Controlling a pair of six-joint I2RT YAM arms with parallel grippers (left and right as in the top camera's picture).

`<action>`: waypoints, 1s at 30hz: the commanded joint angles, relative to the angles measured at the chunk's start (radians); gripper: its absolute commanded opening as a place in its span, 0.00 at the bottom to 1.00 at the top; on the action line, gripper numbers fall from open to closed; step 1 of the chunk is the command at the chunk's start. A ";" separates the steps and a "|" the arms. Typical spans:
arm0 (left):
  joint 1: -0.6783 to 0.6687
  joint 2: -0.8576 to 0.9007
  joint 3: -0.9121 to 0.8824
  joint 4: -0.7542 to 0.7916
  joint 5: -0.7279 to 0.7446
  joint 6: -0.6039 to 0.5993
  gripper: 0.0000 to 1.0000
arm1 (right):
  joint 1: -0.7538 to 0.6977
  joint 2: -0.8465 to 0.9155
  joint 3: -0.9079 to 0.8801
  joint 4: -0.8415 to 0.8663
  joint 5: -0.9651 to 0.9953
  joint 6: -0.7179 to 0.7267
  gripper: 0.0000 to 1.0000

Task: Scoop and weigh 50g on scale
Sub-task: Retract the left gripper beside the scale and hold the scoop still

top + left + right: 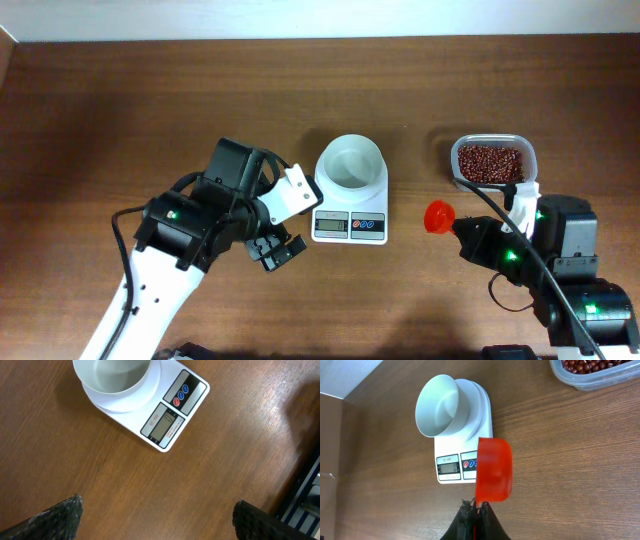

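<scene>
Right gripper (475,510) is pinched shut on the handle of the orange-red scoop (493,470), holding it over the bare table (120,100) between the scale (350,227) and the clear tub (531,160). From overhead the scoop's cup looks empty. Left gripper (276,250) hangs with its jaws spread wide and nothing in them, just left of the scale's front. The beans (490,163) all lie in the tub on the right side of the table, while the white bowl (350,165) on the scale holds none, so by my reading the weighing has not begun and the first scoop is the step in hand. The next move calls for carrying the scoop to the tub, dipping its mouth into the beans, and lifting it level so nothing spills on the way to the bowl. The scale's display is too small to read.
</scene>
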 commanded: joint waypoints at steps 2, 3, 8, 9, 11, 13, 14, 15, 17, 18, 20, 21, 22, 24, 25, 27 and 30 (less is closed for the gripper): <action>0.008 -0.001 0.019 -0.003 -0.006 0.033 0.99 | -0.006 -0.008 0.014 0.000 0.008 -0.014 0.04; 0.024 0.002 0.019 -0.002 -0.006 0.039 0.99 | -0.006 -0.008 0.014 0.000 0.008 -0.014 0.04; 0.087 0.027 0.019 -0.009 0.095 0.110 0.99 | -0.006 -0.008 0.014 -0.001 0.008 -0.014 0.04; 0.087 0.031 0.019 -0.010 0.091 0.111 0.99 | -0.006 -0.008 0.014 -0.001 0.008 -0.014 0.04; 0.087 0.032 0.019 -0.010 0.091 0.114 0.99 | -0.006 -0.008 0.014 -0.001 0.008 -0.014 0.04; 0.087 0.032 0.019 -0.010 0.091 0.114 0.99 | -0.006 -0.008 0.014 -0.001 0.008 -0.014 0.04; 0.087 0.032 0.019 -0.010 0.091 0.114 0.99 | -0.006 -0.008 0.014 -0.001 0.008 -0.014 0.04; 0.087 0.032 0.019 -0.009 0.091 0.114 0.99 | -0.006 -0.008 0.014 -0.001 0.008 -0.014 0.04; 0.087 0.032 0.019 -0.010 0.091 0.114 0.99 | -0.006 -0.008 0.014 -0.001 0.008 -0.014 0.04; 0.087 0.032 0.019 -0.009 0.091 0.114 0.99 | -0.006 -0.008 0.014 -0.001 0.008 -0.014 0.04; 0.087 0.032 0.019 -0.010 0.091 0.114 0.99 | -0.006 -0.008 0.014 -0.001 0.008 -0.014 0.04; 0.087 0.032 0.019 -0.010 0.091 0.114 0.99 | -0.006 -0.008 0.014 0.000 0.008 -0.014 0.04; 0.087 0.032 0.019 -0.009 0.091 0.114 0.99 | -0.006 -0.008 0.014 -0.001 0.008 -0.014 0.04; 0.087 0.032 0.019 -0.010 0.091 0.114 0.99 | -0.006 -0.008 0.014 -0.009 0.000 -0.014 0.04; 0.087 0.032 0.019 -0.010 0.091 0.114 0.99 | -0.006 -0.008 0.014 -0.026 0.000 -0.014 0.04; 0.087 0.032 0.019 -0.010 0.091 0.114 0.99 | -0.006 -0.008 0.014 -0.046 0.001 -0.014 0.04; 0.087 0.032 0.019 -0.010 0.091 0.114 0.99 | -0.006 -0.008 0.014 -0.045 0.001 -0.014 0.04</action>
